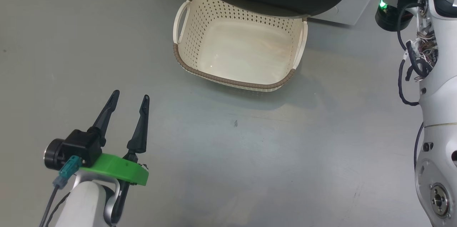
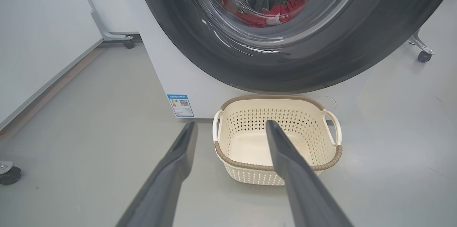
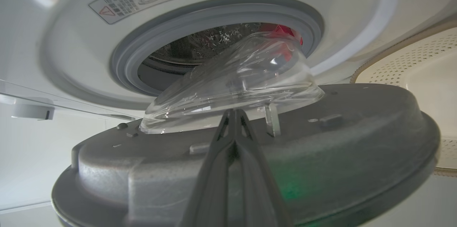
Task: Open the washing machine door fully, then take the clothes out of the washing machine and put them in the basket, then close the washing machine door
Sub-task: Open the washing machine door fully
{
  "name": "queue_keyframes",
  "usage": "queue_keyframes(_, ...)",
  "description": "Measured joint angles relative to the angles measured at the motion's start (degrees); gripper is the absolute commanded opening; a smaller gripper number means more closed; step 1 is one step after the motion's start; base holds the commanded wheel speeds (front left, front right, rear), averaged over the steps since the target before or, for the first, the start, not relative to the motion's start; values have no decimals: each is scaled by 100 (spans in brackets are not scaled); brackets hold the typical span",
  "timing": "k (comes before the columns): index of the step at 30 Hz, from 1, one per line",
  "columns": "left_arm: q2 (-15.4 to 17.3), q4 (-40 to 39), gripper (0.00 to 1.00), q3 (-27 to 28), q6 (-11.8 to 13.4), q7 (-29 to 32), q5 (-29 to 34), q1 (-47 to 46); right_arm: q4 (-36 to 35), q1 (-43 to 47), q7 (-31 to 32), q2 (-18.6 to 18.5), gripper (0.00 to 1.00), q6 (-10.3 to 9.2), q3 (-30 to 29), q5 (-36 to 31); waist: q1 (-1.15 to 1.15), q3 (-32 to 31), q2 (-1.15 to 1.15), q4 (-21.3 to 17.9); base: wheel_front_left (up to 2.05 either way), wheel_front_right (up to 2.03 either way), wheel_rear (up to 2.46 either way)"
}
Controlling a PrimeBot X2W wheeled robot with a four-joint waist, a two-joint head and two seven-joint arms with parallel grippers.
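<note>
R hand point(image 3: 234, 112), fingers together, at door point(image 3: 357, 130) inner face; L hand point(image 1: 130, 95) spread, basket point(image 1: 232, 81) ahead.

Grey floor point(image 1: 228, 170) and a white panel point(image 2: 35, 34).
The floor is smooth, with one small dark mark point(image 1: 235, 123). Near the panel stands a black caster point(image 2: 129, 44); a second caster point(image 2: 424, 56) is well apart from it.

floor point(image 1: 250, 155): smooth, glossy grey surface bearing a small dark mark point(image 1: 235, 123).
basket point(image 1: 232, 81): cream, perforated, brown-rimmed; stands upright just before the washing machine.
washing machine point(image 2: 185, 77): white cabinet resting on the floor behind the basket.
casters point(image 2: 129, 44): small dark wheels flanking the machine.
</note>
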Motion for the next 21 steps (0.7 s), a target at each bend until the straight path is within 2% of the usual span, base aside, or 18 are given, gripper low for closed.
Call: queue_keyframes(21,0,42,100,21,0,0,1,0,255,-80,398,-42,0,0,204,169,0,-117,0,-39,0,0,0)
